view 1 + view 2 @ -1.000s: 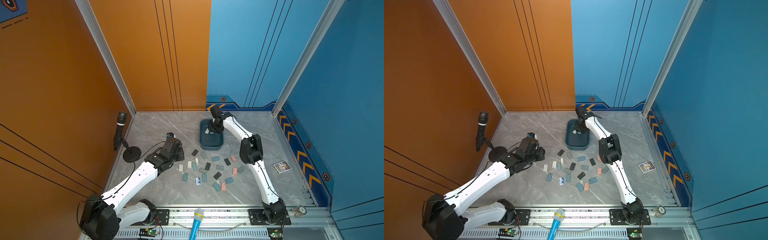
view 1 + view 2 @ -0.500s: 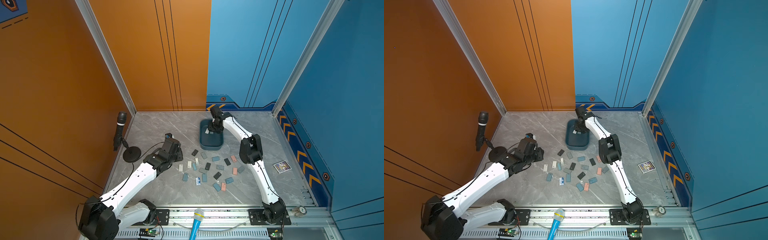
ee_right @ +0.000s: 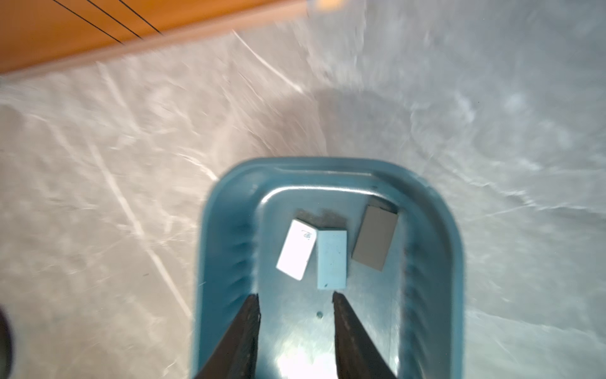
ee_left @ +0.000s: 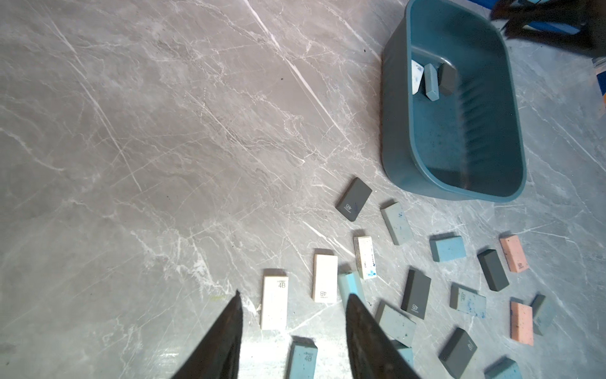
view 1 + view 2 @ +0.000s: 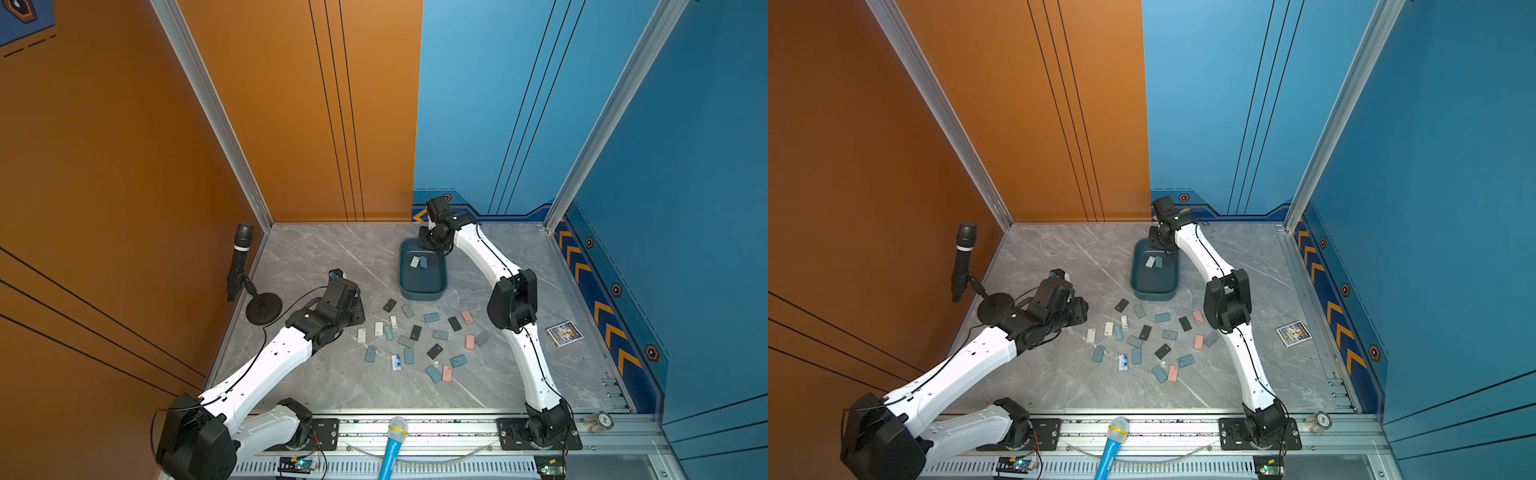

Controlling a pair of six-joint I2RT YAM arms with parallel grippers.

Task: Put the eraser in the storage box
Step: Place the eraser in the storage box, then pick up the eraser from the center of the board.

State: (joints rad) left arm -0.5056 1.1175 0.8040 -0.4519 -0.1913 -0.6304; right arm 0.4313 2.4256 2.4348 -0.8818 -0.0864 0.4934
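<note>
A: Top views, your dark teal plastic storage box (image 5: 422, 293)?
B: Centre frame in both; small rectangular rubber erasers (image 5: 415, 332) scattered just below, on the grey marble table (image 5: 311, 257).
A: Left wrist?
B: Your left gripper (image 4: 295, 328): jaws apart, nothing held.
A: Right wrist?
B: Your right gripper (image 3: 296, 315): jaws apart, empty, above the box; three erasers inside.

"What's the storage box (image 3: 226, 249) made of?"
"Teal plastic, smooth. It's glossy inside and catches the light."
"And the desk (image 4: 164, 131)?"
"A grey, marble-look slab, smooth with a faint sheen. The erasers (image 4: 274, 302) look matt, some speckled. The front rail (image 5: 457, 434) is bare metal."
</note>
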